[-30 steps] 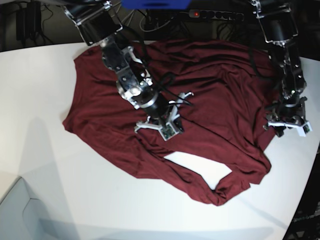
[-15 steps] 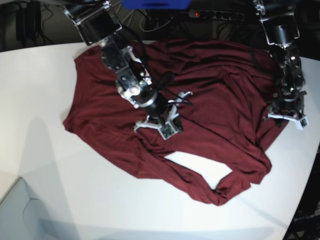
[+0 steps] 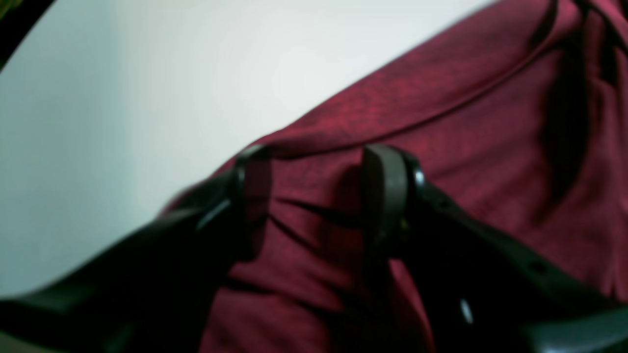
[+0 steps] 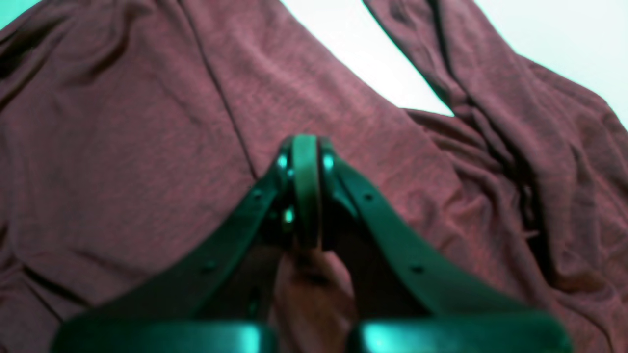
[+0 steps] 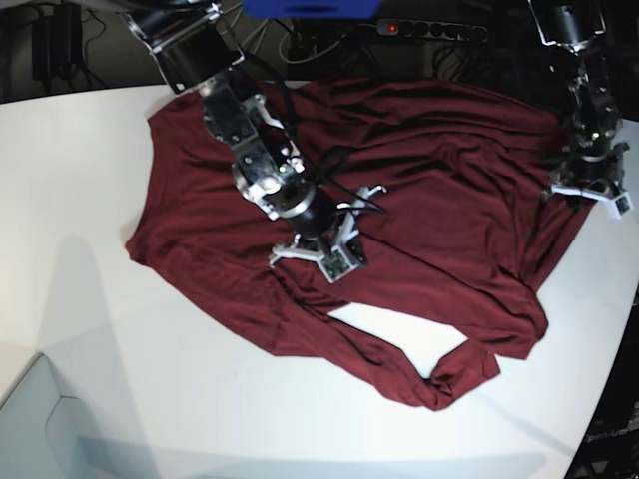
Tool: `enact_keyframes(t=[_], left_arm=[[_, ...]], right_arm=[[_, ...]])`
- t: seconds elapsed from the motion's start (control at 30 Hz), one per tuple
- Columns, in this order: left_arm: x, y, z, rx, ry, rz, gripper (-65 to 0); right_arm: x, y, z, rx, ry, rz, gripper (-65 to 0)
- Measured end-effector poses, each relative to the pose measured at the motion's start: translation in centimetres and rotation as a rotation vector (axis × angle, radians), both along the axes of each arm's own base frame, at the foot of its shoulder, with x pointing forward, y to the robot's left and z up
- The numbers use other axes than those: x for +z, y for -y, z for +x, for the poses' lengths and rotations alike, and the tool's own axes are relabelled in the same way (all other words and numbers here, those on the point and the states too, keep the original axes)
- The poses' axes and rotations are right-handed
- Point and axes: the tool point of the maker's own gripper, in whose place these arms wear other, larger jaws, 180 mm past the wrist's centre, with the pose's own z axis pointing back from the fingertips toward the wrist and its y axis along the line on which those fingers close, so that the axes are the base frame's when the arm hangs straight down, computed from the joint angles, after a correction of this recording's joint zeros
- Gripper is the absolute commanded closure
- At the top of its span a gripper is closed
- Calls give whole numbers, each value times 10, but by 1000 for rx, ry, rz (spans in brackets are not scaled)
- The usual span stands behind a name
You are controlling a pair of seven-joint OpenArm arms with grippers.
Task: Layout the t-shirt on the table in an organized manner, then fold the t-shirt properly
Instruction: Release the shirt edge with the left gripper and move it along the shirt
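Maroon t-shirt point(image 5: 439, 190) spread wrinkled on white table point(image 5: 90, 200); right end effector point(image 5: 321, 254) mid-shirt, left end effector point(image 5: 589, 190) at edge.

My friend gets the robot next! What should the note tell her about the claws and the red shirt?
Left gripper: jaws partly apart, empty above the t-shirt's edge, at the table's side.
Right gripper: jaws shut, hanging above the middle of the shirt; whether it pinches cloth is unclear.
Shirt: spread on the white table but wrinkled, one sleeve trailing toward the near edge.
Done: rough spreading.
Left: smooth it flat, straighten the sleeves, then fold.
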Motion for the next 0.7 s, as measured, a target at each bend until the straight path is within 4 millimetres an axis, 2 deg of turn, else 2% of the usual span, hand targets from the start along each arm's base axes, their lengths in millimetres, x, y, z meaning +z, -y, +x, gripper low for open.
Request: enact_keyframes(t=[0.3, 0.47, 0.57, 0.63, 0.7], left_arm=[[10, -33, -26, 111, 9, 8, -293], [59, -44, -9, 111, 130, 78, -293], [76, -35, 3, 98, 187, 81, -293], [81, -19, 17, 96, 231, 53, -293], [79, 5, 35, 55, 252, 21, -293]], right_arm=[[0, 0, 0, 0, 1, 1, 0], [0, 1, 0, -1, 1, -1, 0], [5, 5, 7, -14, 12, 1, 0], [9, 18, 18, -60, 18, 12, -37], [10, 35, 27, -110, 19, 18, -90]])
